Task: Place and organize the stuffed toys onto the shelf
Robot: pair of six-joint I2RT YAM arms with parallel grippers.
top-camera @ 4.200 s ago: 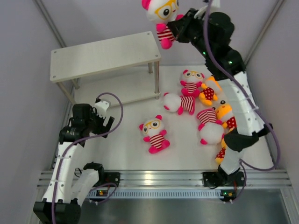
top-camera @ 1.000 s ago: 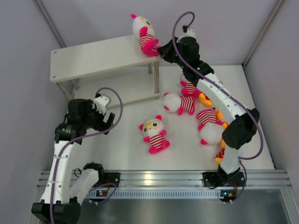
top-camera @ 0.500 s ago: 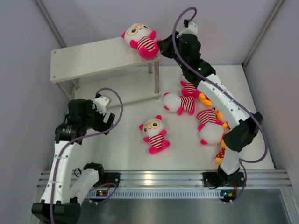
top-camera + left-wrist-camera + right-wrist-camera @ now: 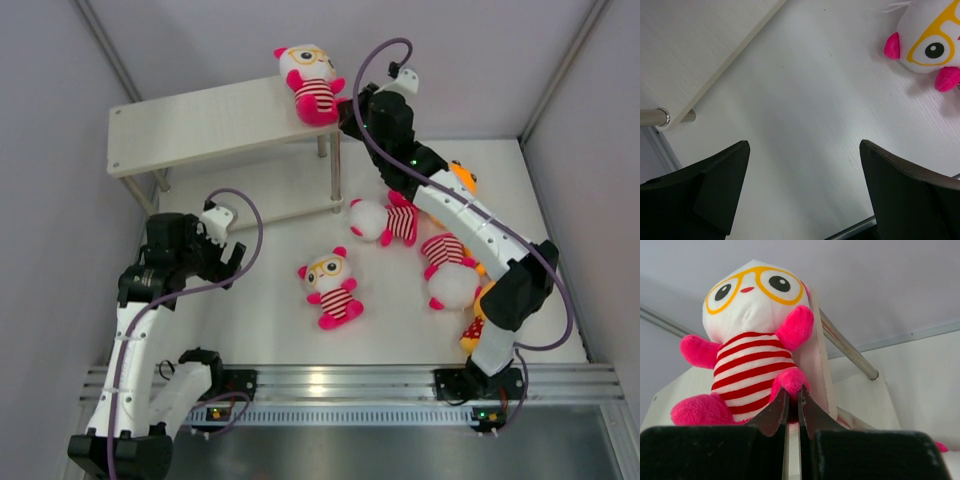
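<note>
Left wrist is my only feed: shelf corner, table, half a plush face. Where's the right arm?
Observer: Reached to the right end of the shelf's top board, right jaws shut on a pink foot of a striped plush.
Operator: Is it on the board?
Observer: Looks so: seated upright on that end, face toward the arms.
Operator: And the one I half see?
Observer: That's the face-up plush, lying on its back on the table, apart from the others, between the two arms.
</note>
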